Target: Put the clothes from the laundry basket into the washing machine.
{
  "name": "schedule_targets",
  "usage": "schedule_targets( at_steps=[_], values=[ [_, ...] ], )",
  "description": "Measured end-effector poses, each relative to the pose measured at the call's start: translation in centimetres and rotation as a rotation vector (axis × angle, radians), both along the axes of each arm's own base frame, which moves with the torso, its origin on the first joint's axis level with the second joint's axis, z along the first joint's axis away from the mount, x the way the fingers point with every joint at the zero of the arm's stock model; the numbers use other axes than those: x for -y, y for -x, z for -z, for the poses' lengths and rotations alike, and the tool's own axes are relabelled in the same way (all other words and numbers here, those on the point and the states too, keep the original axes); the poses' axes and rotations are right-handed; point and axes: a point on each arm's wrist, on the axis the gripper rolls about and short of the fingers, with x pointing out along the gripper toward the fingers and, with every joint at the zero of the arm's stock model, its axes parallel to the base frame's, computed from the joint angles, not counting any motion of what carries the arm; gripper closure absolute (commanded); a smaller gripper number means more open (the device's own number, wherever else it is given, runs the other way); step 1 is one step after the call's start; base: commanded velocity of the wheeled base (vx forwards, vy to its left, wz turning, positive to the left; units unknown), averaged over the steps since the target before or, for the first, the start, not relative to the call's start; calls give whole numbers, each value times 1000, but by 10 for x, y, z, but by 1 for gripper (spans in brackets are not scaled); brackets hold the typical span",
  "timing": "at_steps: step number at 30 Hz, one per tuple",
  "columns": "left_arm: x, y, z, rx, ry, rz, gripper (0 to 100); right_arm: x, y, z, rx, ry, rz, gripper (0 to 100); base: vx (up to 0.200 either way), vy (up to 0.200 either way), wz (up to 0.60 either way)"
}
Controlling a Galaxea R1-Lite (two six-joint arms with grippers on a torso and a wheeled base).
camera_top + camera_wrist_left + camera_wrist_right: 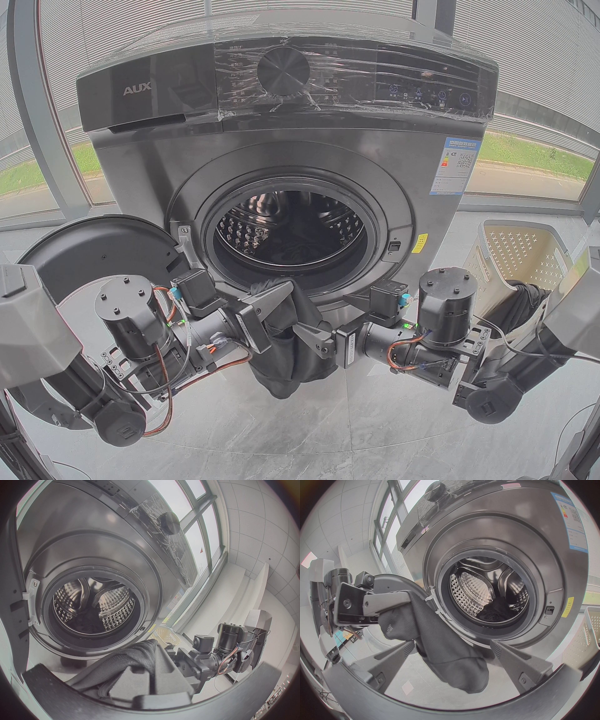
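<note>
The washing machine point(287, 144) stands with its drum point(290, 231) open. A black garment point(290, 350) hangs just below and in front of the drum's rim, and my left gripper point(275, 306) is shut on its upper edge. The same garment point(447, 655) droops from the left gripper point(403, 600) in the right wrist view. My right gripper point(451, 644) is open, its fingers spread on either side of the hanging cloth without pinching it. Another dark piece point(495, 611) lies inside the drum. The cream laundry basket point(519, 250) stands to the right with dark clothes point(522, 306) in it.
The round machine door point(94, 250) is swung open to the left, behind my left arm. Grey tiled floor point(350, 425) spreads below the grippers. Windows run behind the machine.
</note>
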Motion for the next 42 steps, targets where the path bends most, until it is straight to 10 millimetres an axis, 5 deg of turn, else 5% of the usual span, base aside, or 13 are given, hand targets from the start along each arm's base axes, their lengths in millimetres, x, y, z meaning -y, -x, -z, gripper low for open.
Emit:
schedule_targets(
  at_steps=[24, 41, 42],
  values=[
    [1, 6, 0, 0, -2, 14, 100, -1, -33, 19, -1, 14, 105, 0, 0, 0, 0],
    [6, 4, 5, -7, -11, 29, 100, -23, -33, 29, 28, -6, 23, 0, 0, 0, 0],
    [6, 4, 6, -10, -13, 30, 100, -24, -33, 30, 27, -6, 23, 100, 0, 0, 0]
  ],
)
